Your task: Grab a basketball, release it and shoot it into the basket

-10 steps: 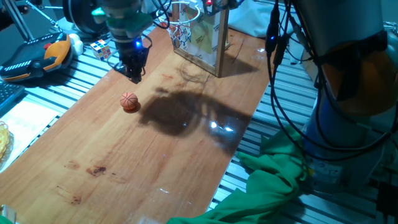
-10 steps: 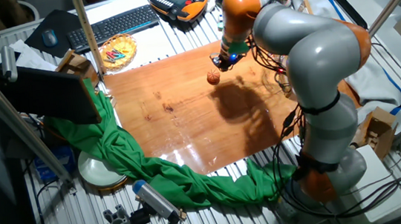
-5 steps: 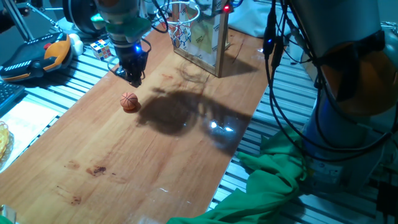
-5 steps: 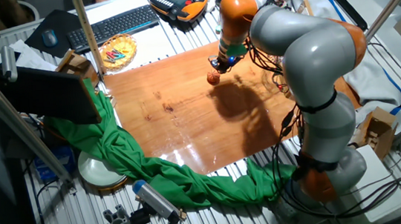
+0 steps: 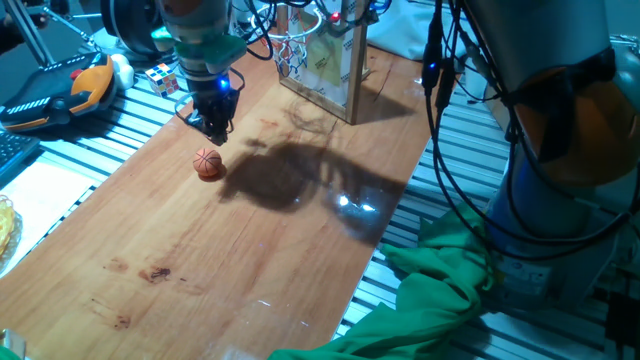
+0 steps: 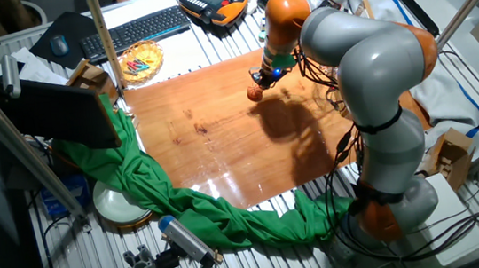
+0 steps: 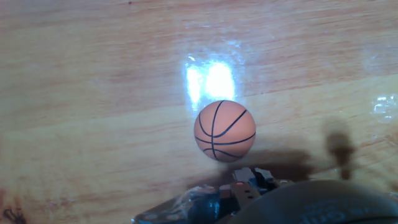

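Observation:
The basketball (image 5: 207, 162) is a tiny orange ball with dark seams, lying on the wooden tabletop (image 5: 250, 250). It also shows in the other fixed view (image 6: 255, 94) and fills the middle of the hand view (image 7: 225, 130). My gripper (image 5: 213, 130) hangs just above and beyond the ball, apart from it and holding nothing; it also shows in the other fixed view (image 6: 264, 78). Its fingers are shut. The basket (image 5: 297, 40), with its white rim and white net on a clear backboard, stands at the far end of the table.
An orange-and-black handheld control device and a multicoloured cube (image 5: 165, 78) lie beyond the table's left edge. Green cloth (image 5: 440, 290) hangs off the right side. A keyboard (image 6: 135, 31) and a small basket of items (image 6: 140, 61) sit beyond the left edge.
My gripper has shifted slightly down and closer to the basketball. The ball has not moved.

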You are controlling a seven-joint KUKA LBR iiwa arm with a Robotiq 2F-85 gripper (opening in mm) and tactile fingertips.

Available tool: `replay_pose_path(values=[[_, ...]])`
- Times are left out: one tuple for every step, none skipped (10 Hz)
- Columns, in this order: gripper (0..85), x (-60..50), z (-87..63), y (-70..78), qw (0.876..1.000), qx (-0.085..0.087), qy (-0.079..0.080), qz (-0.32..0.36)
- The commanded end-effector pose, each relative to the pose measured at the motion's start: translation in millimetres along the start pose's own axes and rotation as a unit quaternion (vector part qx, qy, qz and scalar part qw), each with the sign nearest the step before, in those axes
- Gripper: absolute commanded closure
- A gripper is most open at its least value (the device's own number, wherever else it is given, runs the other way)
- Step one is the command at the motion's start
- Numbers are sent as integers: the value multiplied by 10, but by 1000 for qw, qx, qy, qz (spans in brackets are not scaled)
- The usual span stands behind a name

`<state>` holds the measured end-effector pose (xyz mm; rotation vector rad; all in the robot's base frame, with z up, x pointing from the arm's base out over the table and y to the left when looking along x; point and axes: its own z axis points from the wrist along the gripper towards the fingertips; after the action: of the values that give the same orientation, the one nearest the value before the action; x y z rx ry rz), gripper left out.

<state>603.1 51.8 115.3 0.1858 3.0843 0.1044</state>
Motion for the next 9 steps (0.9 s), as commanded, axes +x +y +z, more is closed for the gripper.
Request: replay_pose_path(values=[[843, 5, 3, 5, 1000, 2, -3, -1], [843, 5, 3, 5, 1000, 6, -5, -10], [843, 5, 3, 5, 1000, 14, -3, -19], [843, 5, 3, 5, 999, 17, 0, -28], [843, 5, 3, 5, 999, 22, 1, -34], [843, 5, 3, 5, 999, 25, -1, -41], [843, 5, 3, 5, 999, 23, 0, -43], [843, 5, 3, 5, 999, 21, 1, -40], [843, 5, 3, 5, 999, 23, 1, -38]])
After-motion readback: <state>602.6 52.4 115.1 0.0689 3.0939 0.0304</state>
